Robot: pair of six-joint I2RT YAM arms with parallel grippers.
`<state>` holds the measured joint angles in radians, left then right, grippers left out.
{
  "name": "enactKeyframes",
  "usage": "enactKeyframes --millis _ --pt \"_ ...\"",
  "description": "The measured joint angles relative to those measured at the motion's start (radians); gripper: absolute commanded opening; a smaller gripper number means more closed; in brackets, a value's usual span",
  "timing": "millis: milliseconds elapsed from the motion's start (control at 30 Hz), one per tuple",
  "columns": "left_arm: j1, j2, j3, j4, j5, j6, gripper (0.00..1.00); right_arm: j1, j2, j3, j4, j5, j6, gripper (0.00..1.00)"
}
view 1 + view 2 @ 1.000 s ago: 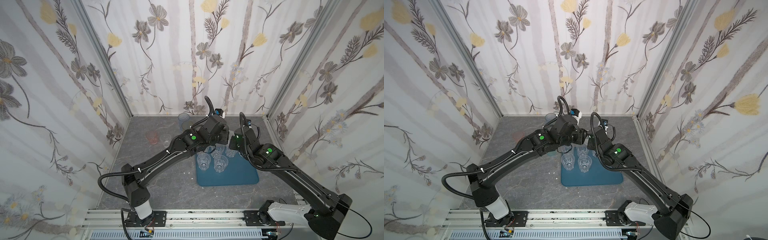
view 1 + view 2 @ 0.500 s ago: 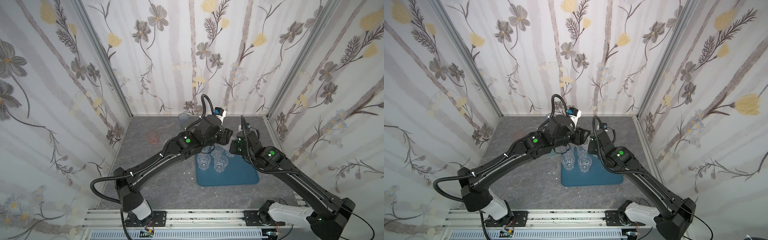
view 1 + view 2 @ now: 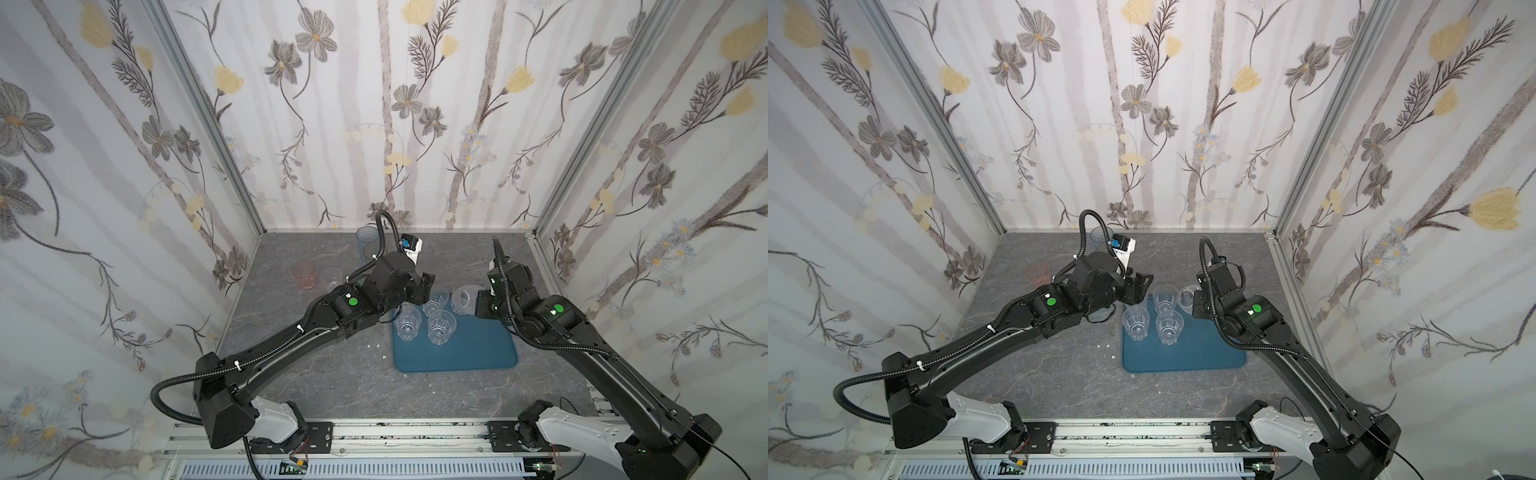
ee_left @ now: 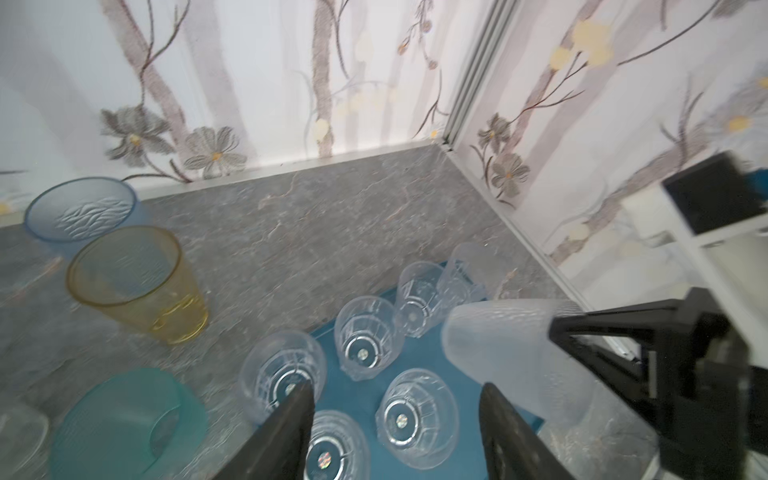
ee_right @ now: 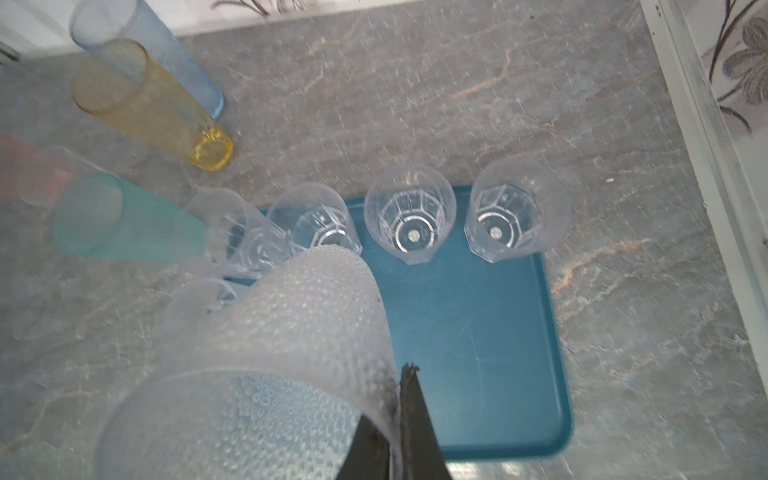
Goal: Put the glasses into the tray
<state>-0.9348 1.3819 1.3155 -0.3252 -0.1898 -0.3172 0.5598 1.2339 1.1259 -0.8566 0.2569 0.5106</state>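
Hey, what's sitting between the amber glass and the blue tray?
Nothing. Only bare grey tabletop separates the amber glass from the tray. Both wrist views show this.

So the flat rectangular blue plastic tray (image 3: 478,353) lies level, with its near half bare. The clear faceted plastic tumblers (image 4: 363,336) stand upright, mouths up, bunched in two rows at its far end. I count six, though I can't quite tell if the end one (image 4: 282,374) is on the tray or just off its rim. The frosted bumpy tumbler (image 5: 291,332) is tipped on its side by the tray's far edge, its rim pinched in my right gripper (image 5: 395,399). Off the tray toward the far left, all upright: a blue-tinted tumbler (image 4: 79,212) just beside an amber-yellow one (image 4: 133,278), a teal one (image 4: 124,419), and further out a pink one (image 3: 302,275) next to a small clear one (image 3: 331,276).
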Motion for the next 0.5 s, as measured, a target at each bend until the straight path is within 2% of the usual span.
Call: enactKeyframes --millis 233,500 --pt "0.005 -0.104 -0.229 0.132 -0.042 -0.025 0.66 -0.025 -0.039 -0.098 -0.115 -0.049 -0.027 0.00" --pt "-0.002 -0.089 -0.302 0.247 -0.024 -0.034 0.67 -0.047 0.094 -0.179 -0.077 -0.064 -0.049 0.00"
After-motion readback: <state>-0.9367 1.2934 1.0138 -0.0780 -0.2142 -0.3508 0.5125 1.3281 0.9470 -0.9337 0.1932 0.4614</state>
